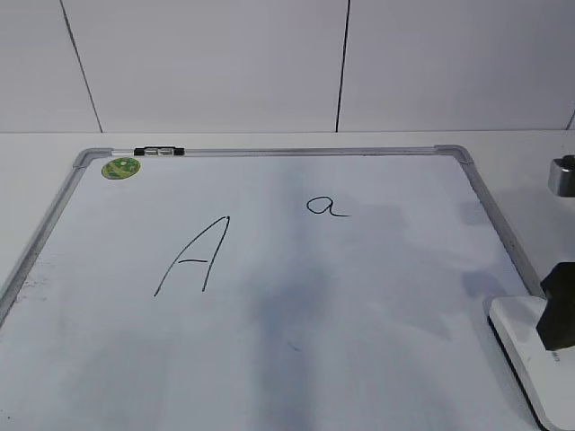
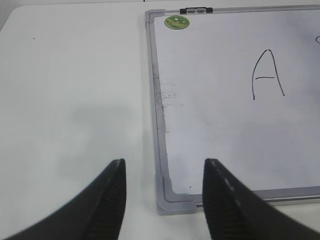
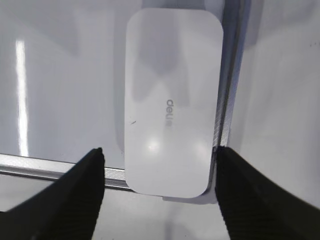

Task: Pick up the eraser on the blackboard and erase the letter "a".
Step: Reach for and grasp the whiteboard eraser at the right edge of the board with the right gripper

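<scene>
1. White desk [image 2: 70,90] carries the blackboard [image 1: 269,341], with the letter "a" [image 1: 327,207] at its one o'clock.
2. At four o'clock, the eraser [image 3: 170,105] lies on the frame corner.
3. Right gripper [image 3: 159,170] straddles it, jaws spread, nothing pinched: step is grasping; next, lower and close.
4. Left gripper [image 2: 165,182] idles, jaws spread.

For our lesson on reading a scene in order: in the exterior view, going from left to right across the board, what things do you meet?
Green sticker → black clip on the top frame → big letter A → small letter a → white eraser at the board's right edge, with the right gripper over it.
</scene>
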